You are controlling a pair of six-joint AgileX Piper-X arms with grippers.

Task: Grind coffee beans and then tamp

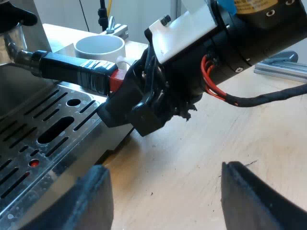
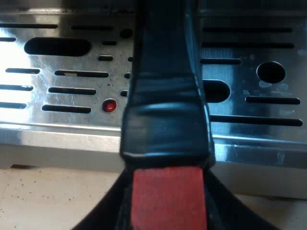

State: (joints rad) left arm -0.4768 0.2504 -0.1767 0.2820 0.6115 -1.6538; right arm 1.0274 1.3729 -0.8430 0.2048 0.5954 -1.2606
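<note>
The right hand point(image 2: 165, 211) was clamped on the holder's red-tipped handle point(image 2: 165, 120), which stuck out at six o'clock from the espresso machine point(image 1: 17, 45), over its drip tray point(image 2: 57, 62). The left hand point(image 1: 165, 191) hung open above the tabletop point(image 1: 201, 143).

The right tool point(image 1: 125, 96) covers most of the handle's point(image 1: 72, 69) red end point(image 1: 114, 79); the holder's point(image 1: 17, 45) metal head is cut off by the edge. At the handle's twelve o'clock the mug's point(image 1: 100, 47) base is hidden. The handle covers the drip tray's point(image 2: 62, 120) middle slots
</note>
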